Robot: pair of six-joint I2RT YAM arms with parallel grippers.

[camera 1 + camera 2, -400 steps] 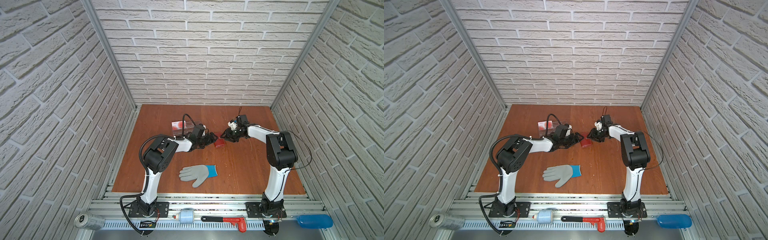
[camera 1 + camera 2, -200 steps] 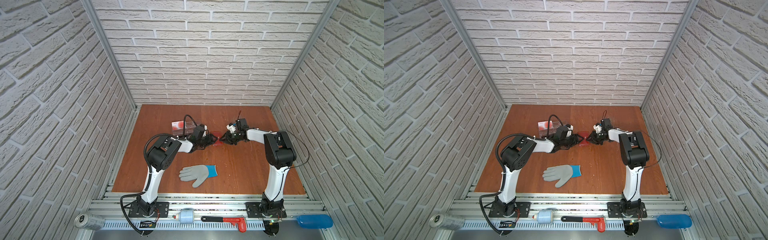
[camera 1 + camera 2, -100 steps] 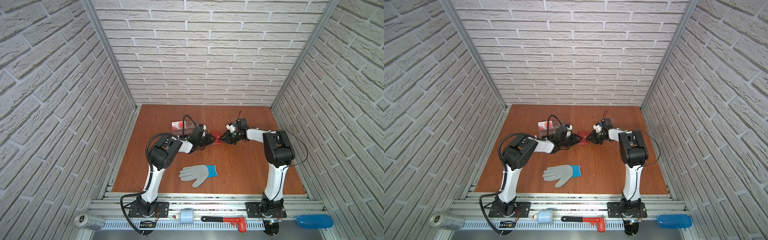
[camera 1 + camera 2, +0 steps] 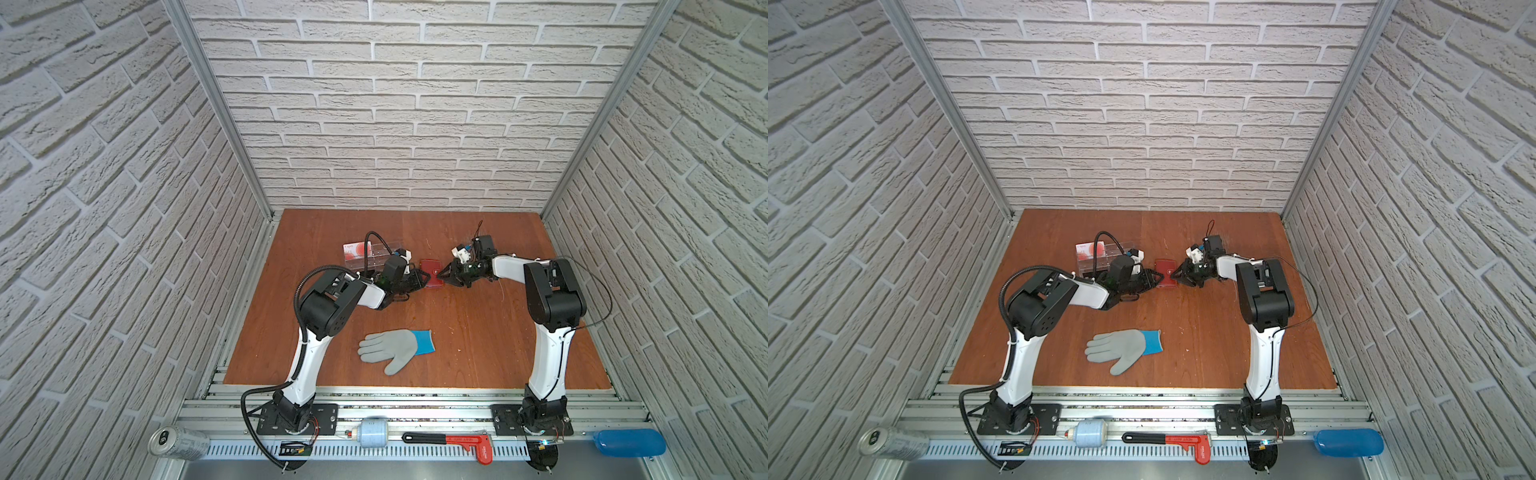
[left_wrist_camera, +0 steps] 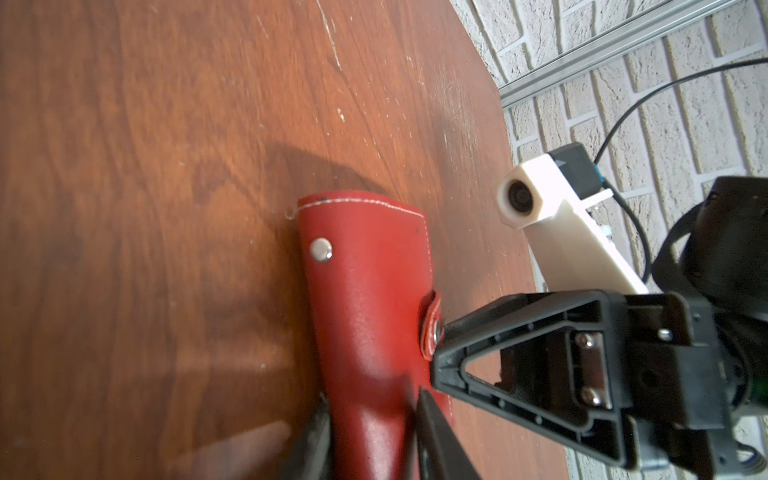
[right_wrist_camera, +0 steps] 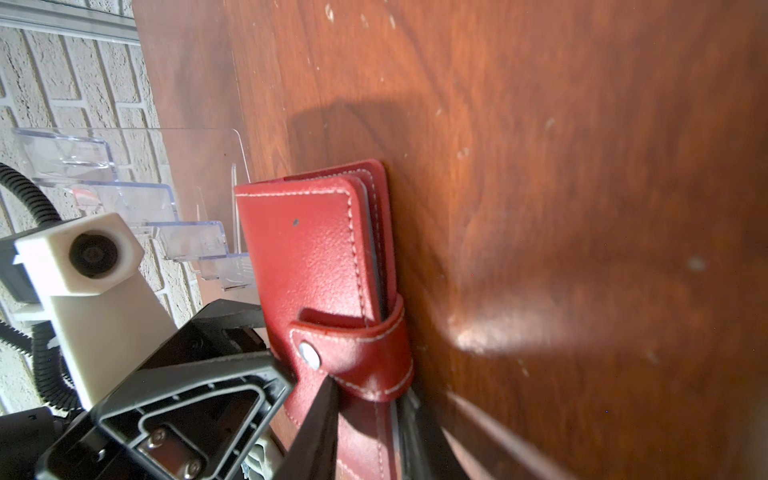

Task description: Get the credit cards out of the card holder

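The card holder point(image 4: 431, 271) is red with white stitching and sits at mid-table toward the back wall. In both top views the 2 grippers meet it from opposite sides, but it is too small there to show any grip. The left wrist view settles one end: the left gripper point(image 5: 370, 436) is narrowly set, its 2 fingers pressed against opposite faces of the holder. The right wrist view settles the other end. There the right gripper point(image 6: 368, 415) pinches the edge where the strap point(image 6: 353, 340) wraps over onto the cover, and thin grey edges point(image 6: 376, 257) show between the covers. A clear tiered stand point(image 6: 124, 191) stands to the left of the holder. Only the top views show the grey glove point(image 4: 392, 349), lying nearer the front of the table point(image 4: 478, 332).
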